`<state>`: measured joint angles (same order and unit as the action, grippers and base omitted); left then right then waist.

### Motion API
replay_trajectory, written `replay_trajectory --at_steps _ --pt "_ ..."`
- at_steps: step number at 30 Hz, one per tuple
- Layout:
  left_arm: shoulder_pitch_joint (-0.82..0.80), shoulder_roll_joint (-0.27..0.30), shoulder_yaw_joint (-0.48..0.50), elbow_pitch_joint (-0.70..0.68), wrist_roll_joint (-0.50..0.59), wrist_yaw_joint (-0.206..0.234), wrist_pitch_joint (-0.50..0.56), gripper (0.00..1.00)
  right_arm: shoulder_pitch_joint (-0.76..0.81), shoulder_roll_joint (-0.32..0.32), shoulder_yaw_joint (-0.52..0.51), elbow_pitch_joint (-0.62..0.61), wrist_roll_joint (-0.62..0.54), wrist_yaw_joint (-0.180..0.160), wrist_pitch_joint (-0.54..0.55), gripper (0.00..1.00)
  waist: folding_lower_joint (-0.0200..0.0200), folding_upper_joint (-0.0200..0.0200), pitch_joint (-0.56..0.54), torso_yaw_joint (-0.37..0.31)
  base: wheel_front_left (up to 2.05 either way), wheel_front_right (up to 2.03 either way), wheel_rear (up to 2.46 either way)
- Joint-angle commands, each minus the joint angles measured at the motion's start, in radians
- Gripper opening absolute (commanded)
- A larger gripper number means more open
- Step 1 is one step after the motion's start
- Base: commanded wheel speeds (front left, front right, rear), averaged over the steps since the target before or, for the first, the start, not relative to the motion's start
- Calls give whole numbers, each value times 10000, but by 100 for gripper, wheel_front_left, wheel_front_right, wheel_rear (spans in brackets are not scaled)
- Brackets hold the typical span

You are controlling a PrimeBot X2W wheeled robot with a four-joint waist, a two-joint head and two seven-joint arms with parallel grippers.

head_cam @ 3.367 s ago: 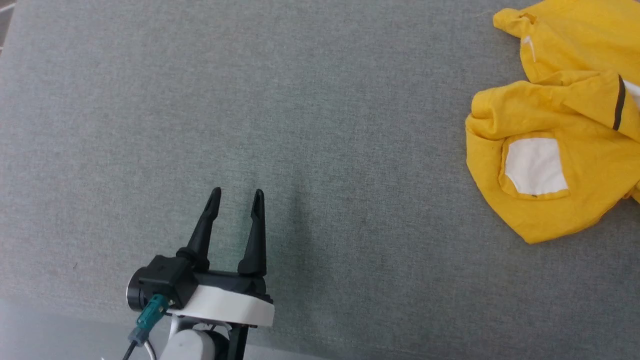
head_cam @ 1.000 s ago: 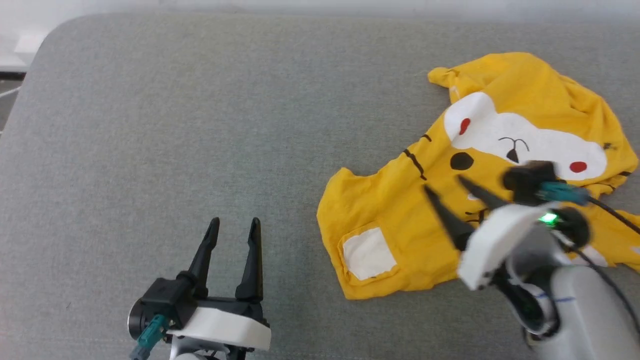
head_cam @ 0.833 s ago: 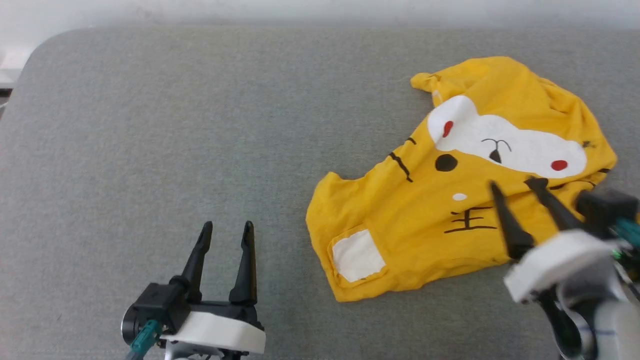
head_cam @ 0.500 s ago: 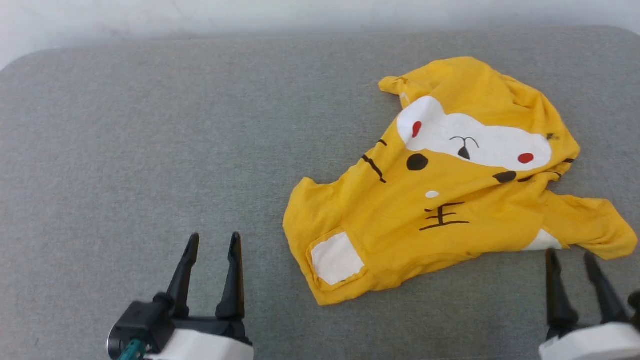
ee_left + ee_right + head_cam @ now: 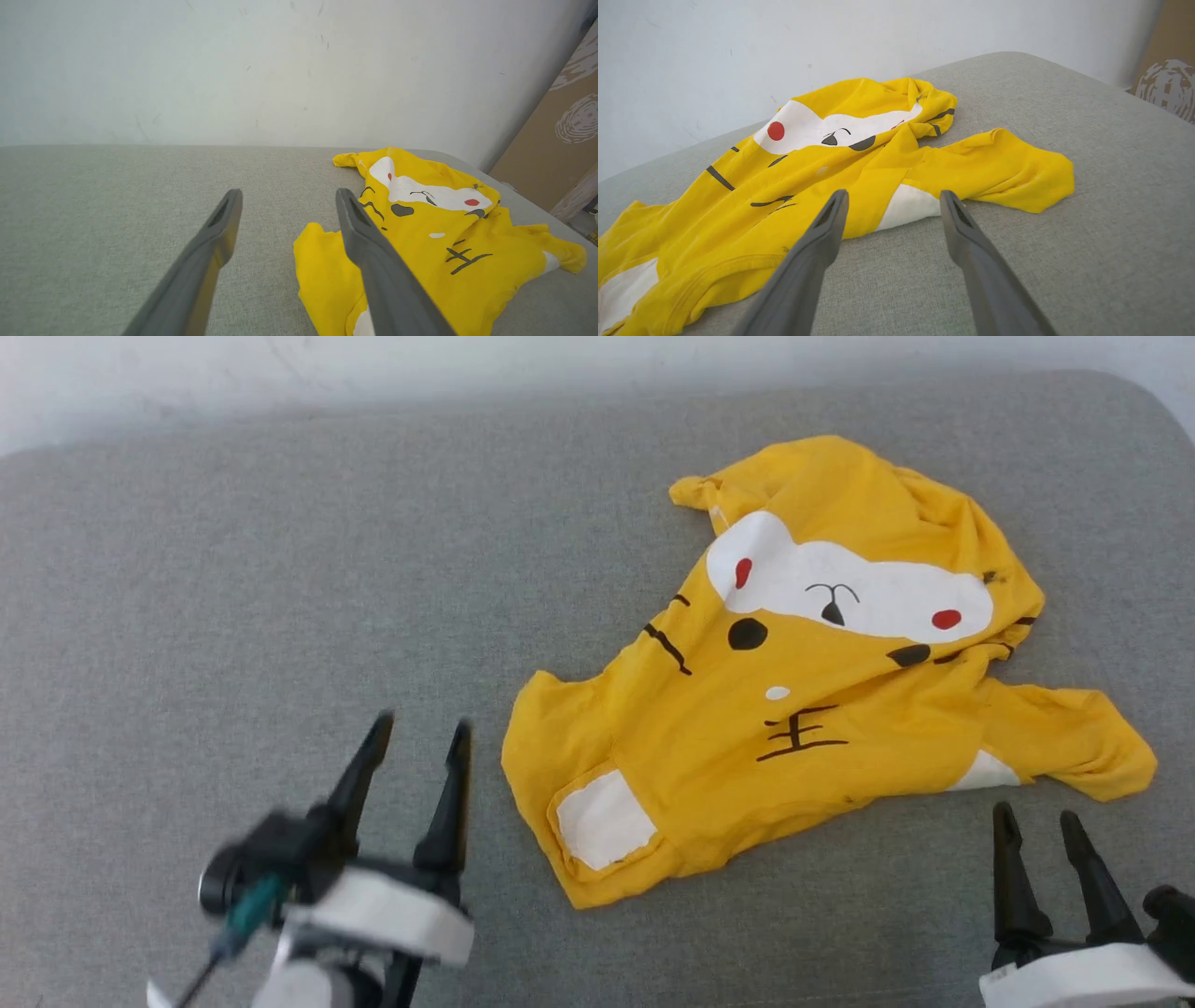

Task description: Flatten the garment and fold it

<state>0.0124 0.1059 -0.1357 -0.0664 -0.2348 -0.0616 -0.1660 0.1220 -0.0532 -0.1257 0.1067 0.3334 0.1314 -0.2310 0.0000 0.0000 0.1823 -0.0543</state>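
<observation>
Approach stage, nothing grasped yet. Head view: garment (image 5: pixel 794 709) lies crumpled, print up, on the grey woven pad (image 5: pixel 280 569). The left gripper (image 5: pixel 422 723) is just beside the garment's left edge and the right gripper (image 5: pixel 1036 814) sits just below its right sleeve; both spread wide, empty. Left wrist view: thin soft yellow fabric, loose folds, rolled hem (white patch partly hidden). Right wrist view: sleeve and white patch lie just ahead of the fingertips. The next move likely needs low pinches on the garment's edges, then a pull apart.
</observation>
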Motion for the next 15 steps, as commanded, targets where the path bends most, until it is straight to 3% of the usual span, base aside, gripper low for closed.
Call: replay_trajectory --at_steps 1,7,15 --pt "-591 149 -111 7 23 -135 328 100 -202 29 -27 -4 -82 -7 -65 100 0 0 245 79 0 0 0" --pt "-2688 674 -877 746 -235 -521 2535 100 -532 29 43 214 -103 -7 -85 100 0 0 725 128 0 0 0" --pt "-4131 948 -1800 2770 -1713 -668 5738 100 -891 29 315 441 -26 -7 -148 100 0 0 1170 -61 0 0 0"
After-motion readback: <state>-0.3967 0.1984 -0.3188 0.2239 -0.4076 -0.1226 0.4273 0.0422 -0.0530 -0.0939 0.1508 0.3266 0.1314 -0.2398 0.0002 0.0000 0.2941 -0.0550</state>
